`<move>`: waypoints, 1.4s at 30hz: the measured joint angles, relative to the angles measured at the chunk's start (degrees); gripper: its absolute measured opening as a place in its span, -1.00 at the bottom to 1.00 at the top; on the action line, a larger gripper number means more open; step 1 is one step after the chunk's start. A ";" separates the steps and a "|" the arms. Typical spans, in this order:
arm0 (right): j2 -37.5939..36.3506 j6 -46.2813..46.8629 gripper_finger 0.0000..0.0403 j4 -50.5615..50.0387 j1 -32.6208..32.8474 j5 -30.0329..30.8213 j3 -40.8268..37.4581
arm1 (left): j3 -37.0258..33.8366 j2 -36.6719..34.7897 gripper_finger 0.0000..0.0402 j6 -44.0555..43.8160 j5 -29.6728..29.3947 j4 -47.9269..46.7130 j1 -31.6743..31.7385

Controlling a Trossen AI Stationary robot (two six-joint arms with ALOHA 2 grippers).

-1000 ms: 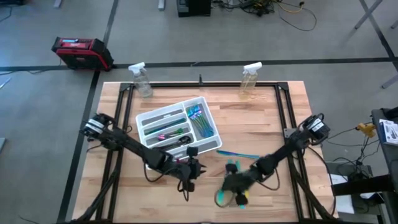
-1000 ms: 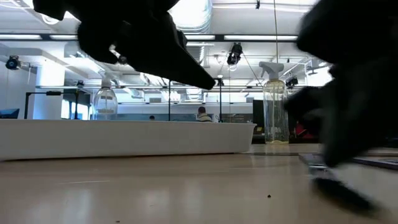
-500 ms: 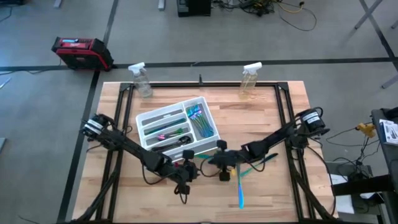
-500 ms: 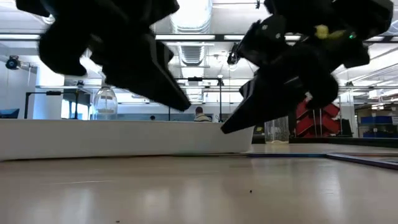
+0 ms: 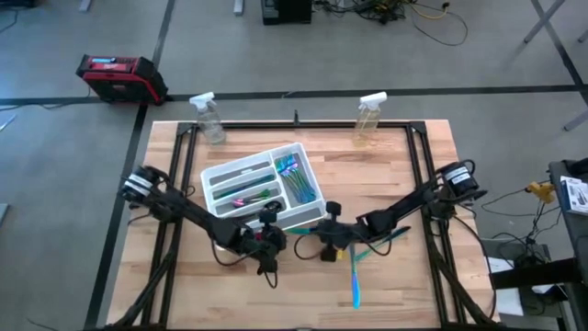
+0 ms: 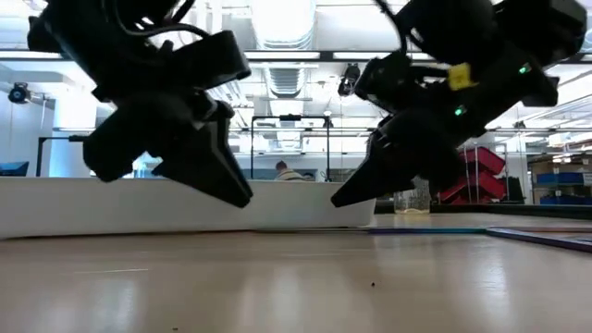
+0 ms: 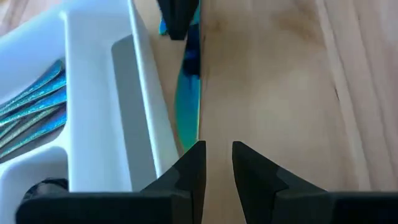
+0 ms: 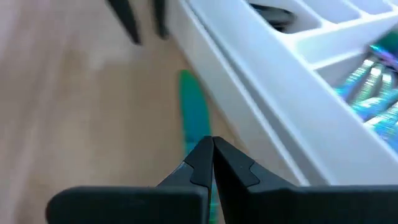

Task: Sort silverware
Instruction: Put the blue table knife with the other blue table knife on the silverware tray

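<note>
A teal utensil (image 7: 188, 106) is seen flat on the worktop (image 5: 395, 184) beside the tray (image 5: 241, 171), lengthwise between both claws: right claw (image 8: 210, 163) clenched empty, left claw (image 7: 216, 163) slightly parted (nothing held).

no readable text anywhere

the red case (image 5: 120, 76) on the floor beyond the spray bottle (image 5: 208, 118) carries a pale mark too small to read, and the papers (image 5: 574, 195) at the edge past the right arm show print that cannot be made out.
</note>
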 joint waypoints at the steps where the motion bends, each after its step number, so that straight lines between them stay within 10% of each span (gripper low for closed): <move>1: 0.11 0.00 -1.00 -0.01 -0.32 0.70 0.00 | -0.84 -0.76 -0.68 -0.29 -0.30 -0.09 0.12; 10: 0.11 -0.48 -1.00 0.00 -2.36 4.16 -0.12 | -7.16 -5.72 -0.68 -0.15 -13.17 2.39 1.33; 20: 6.33 -0.08 -1.00 6.44 -2.49 -3.18 0.19 | -11.53 1.48 -0.68 -0.78 -3.07 25.91 1.38; 32: 11.95 -1.23 -1.00 6.83 -1.42 -7.89 10.84 | -4.17 3.87 -0.68 -5.53 -1.72 10.60 -0.51; 42: -0.84 -6.45 -1.00 4.30 2.21 -5.76 6.32 | -1.95 4.05 -0.68 -11.68 1.89 3.86 -3.93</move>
